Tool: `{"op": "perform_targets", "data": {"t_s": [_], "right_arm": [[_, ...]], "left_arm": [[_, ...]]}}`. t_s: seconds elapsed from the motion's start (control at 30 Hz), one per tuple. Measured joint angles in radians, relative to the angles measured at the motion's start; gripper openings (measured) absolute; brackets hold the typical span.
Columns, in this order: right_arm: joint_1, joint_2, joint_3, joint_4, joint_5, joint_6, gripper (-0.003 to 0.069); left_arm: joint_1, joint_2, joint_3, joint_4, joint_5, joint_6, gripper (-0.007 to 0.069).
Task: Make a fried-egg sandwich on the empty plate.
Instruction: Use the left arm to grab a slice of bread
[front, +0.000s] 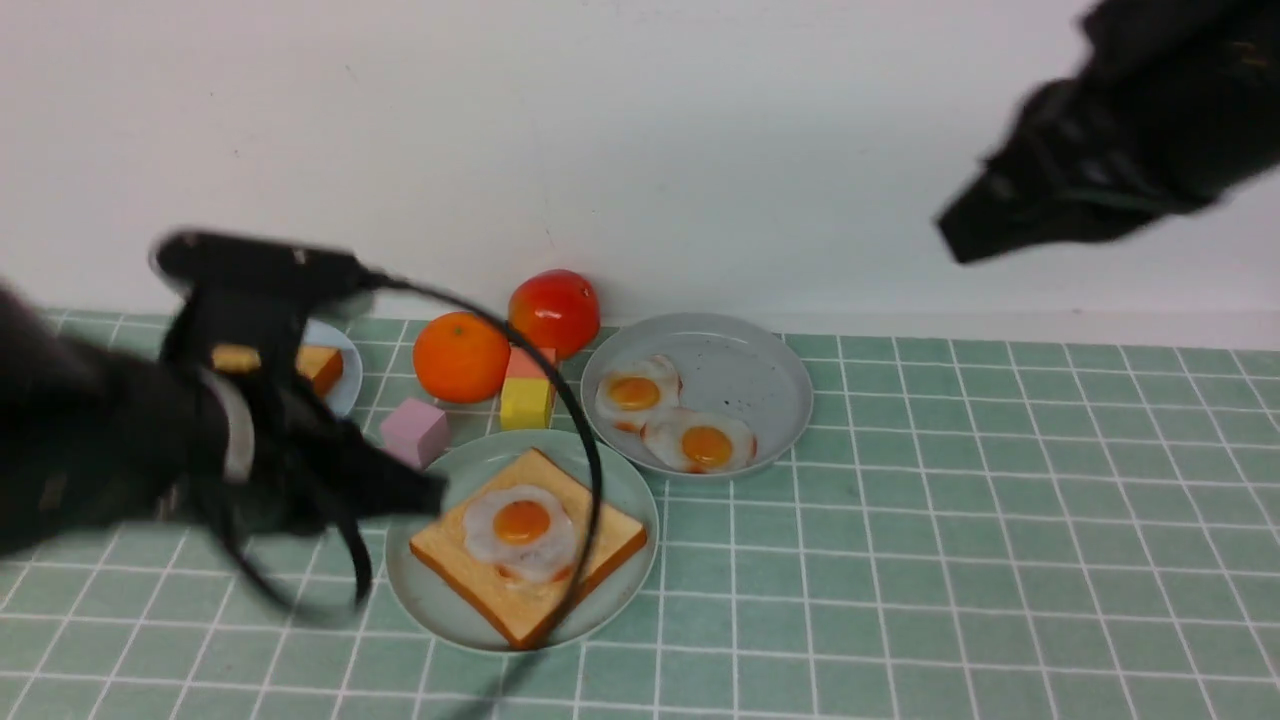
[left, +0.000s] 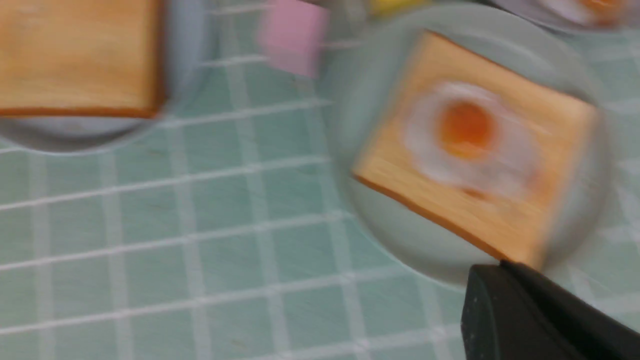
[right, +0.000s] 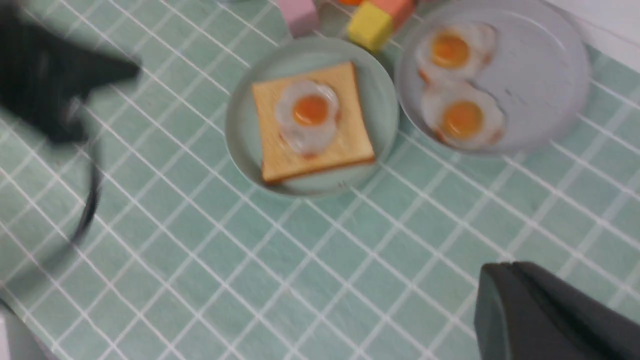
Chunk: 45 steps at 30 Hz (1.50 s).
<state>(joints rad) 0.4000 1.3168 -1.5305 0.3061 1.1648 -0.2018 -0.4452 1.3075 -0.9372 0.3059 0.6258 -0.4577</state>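
Observation:
The empty plate (front: 440, 600), pale mint green, lies mid-table and holds one toast slice (front: 600, 540) with a fried egg (front: 522, 530) on top. No two-slice fried-egg sandwich is in view. My left gripper (front: 435, 490) is shut with nothing in it, its tip just left of this plate; in the blurred left wrist view the gripper (left: 487, 267) sits by the toast's corner (left: 520, 240). A second toast slice (front: 322, 365) rests on the small pale-blue plate (front: 350, 385) behind my left arm. My right gripper (front: 950, 235) hangs high at the right, shut and empty, seen over bare tiles (right: 500, 265).
A grey-blue speckled plate (front: 760, 380) with two fried eggs (front: 638, 392) stands right of centre. An orange (front: 461, 357), a tomato (front: 555, 310), a pink cube (front: 415, 430) and a yellow-and-salmon block (front: 527, 400) crowd the back by the wall. A black cable (front: 590, 470) loops over the mint plate.

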Motion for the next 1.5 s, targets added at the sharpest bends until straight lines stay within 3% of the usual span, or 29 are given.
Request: {"op": "perform_targets", "data": {"t_s": [0.2, 0.37, 0.47, 0.5, 0.7, 0.9, 1.1, 1.27, 1.5], "right_arm": [[0.0, -0.196, 0.198, -0.008, -0.037, 0.016, -0.0002], [0.0, -0.311, 0.309, -0.011, -0.051, 0.003, 0.0001], [0.0, -0.348, 0.332, -0.014, -0.055, -0.001, 0.0002], [0.0, -0.37, 0.342, -0.014, -0.062, -0.003, 0.0003], [0.0, -0.399, 0.35, -0.002, -0.07, -0.004, 0.0008], [0.0, -0.399, 0.351, 0.049, -0.07, -0.004, 0.001], [0.0, -0.399, 0.351, 0.064, -0.07, -0.004, 0.0014], [0.0, -0.399, 0.351, 0.064, -0.06, -0.004, 0.0014], [0.0, -0.399, 0.351, 0.064, -0.04, -0.004, 0.0015]], "left_arm": [[0.287, 0.234, -0.175, -0.194, -0.014, 0.291, -0.0013], [0.4, 0.431, -0.316, -0.205, -0.034, 0.401, 0.0033], [0.416, 0.502, -0.366, -0.172, -0.037, 0.445, 0.0101], [0.418, 0.543, -0.393, -0.146, -0.046, 0.469, 0.0163], [0.418, 0.637, -0.427, -0.123, -0.133, 0.501, 0.0362], [0.418, 0.685, -0.427, -0.116, -0.197, 0.509, 0.0428], [0.418, 0.728, -0.435, -0.099, -0.217, 0.512, 0.0429], [0.418, 0.729, -0.439, -0.094, -0.21, 0.506, 0.0355], [0.392, 0.647, -0.436, -0.078, -0.147, 0.504, 0.0045]]}}
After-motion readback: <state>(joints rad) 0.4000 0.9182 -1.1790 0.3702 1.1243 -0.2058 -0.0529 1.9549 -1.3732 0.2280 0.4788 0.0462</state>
